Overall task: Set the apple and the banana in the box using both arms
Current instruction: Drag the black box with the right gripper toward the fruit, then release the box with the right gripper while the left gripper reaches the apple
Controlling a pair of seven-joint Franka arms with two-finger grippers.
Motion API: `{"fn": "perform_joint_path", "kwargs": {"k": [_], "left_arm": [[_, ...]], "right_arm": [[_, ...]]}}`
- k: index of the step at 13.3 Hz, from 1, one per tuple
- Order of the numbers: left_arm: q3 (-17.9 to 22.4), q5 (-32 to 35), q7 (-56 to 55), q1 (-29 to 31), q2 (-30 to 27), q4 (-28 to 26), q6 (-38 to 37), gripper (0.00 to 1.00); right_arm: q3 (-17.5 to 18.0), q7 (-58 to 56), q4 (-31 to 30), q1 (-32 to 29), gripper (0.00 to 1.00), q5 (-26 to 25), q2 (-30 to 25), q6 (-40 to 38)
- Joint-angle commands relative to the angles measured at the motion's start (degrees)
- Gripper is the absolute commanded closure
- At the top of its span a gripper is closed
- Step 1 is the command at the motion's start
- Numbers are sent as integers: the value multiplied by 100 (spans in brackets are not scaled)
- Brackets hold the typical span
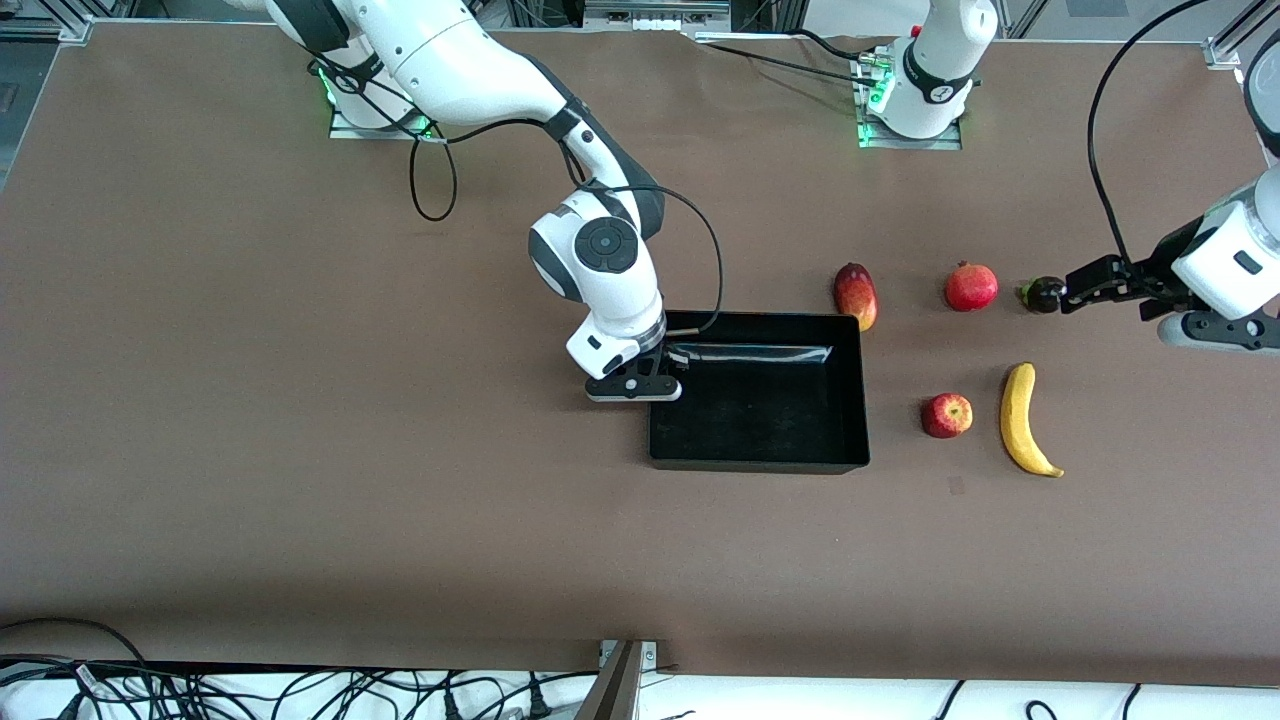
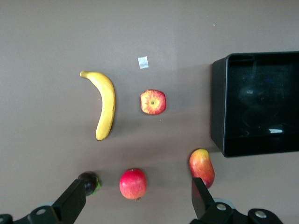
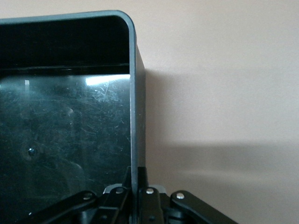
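The apple [image 1: 946, 415] lies on the table beside the banana [image 1: 1025, 420], between the box [image 1: 757, 462] and the left arm's end. My right gripper [image 1: 660, 378] is shut on the box's wall at its right-arm end; the right wrist view shows the wall [image 3: 133, 93] pinched in that gripper [image 3: 137, 181]. My left gripper [image 1: 1112, 284] is open and empty, up over the row of other fruits. The left wrist view shows the apple [image 2: 153, 101], the banana [image 2: 105, 105], the box [image 2: 219, 102] and the open gripper [image 2: 135, 201].
An oval red-and-yellow fruit [image 1: 856, 296], a larger red fruit with a crown tip [image 1: 971, 287] and a small dark fruit [image 1: 1042, 294] lie in a row, farther from the front camera than the apple. The box holds no fruit.
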Motion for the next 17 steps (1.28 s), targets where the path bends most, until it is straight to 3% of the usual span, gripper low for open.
{"fn": "perform_joint_path", "kwargs": {"k": [1,2,3,5,9,13,17], "left_arm": [[90,-150,78,-68,230,131,177,0],[90,-150,69,-68,343,131,256,0],[81,-150,69,-68,414,123,370,0],[81,-150,69,-59,485,79,529,0],[81,-158,69,-59,608,70,687,0],[81,-281,69,-59,1125,140,1300,0],[81,-281,69,20,1969,88,2583,0]], "right_arm": [[-101,136,221,88,100,-50,160,151],[-101,136,212,114,100,-59,187,204],[-127,127,194,219,1,-207,222,283],[-442,110,194,535,0,-970,222,310],[-453,31,212,484,0,-921,-137,-233],[-435,-249,212,54,0,229,-840,-647],[-453,-1645,212,-683,0,1178,-1586,-1832]]}}
